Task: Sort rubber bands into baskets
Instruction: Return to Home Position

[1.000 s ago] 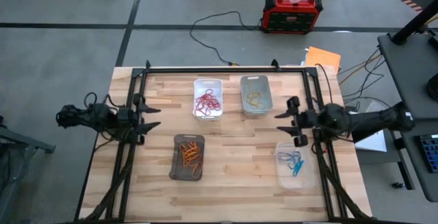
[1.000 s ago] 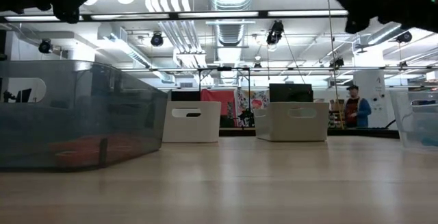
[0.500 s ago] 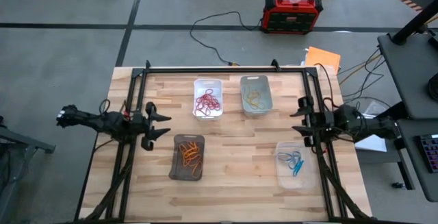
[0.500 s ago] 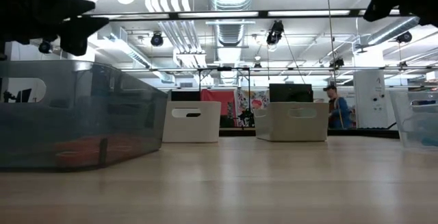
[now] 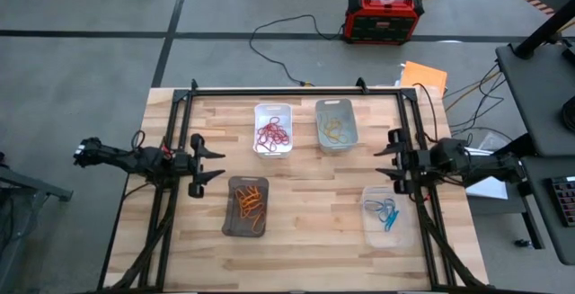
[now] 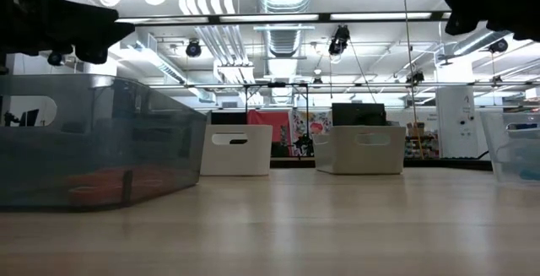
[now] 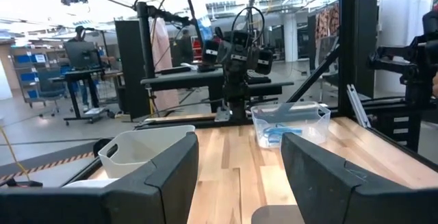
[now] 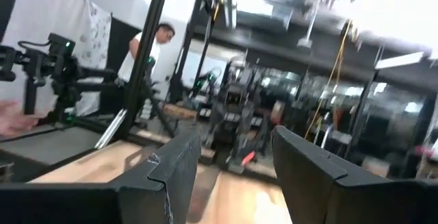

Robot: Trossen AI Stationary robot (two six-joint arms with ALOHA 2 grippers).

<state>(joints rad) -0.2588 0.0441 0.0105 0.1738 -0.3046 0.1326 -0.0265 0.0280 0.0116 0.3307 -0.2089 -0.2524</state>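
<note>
1. Left hand point(image 5: 214, 164) at the wooden bench's point(image 5: 305, 195) left edge, right hand point(image 5: 382, 165) at its right edge; both spread, empty.
2. Homing: I'd draw each arm back level, above basket rims.
3. Thin elastic bands lie sorted: red loops point(image 5: 273, 134) in glossy white plastic basket point(image 5: 272, 108), tan loops point(image 5: 336, 130) in light grey basket point(image 5: 335, 102), orange loops point(image 5: 251, 199) in smoky translucent basket point(image 5: 244, 227), blue loops point(image 5: 386, 210) in clear basket point(image 5: 391, 237).
</note>
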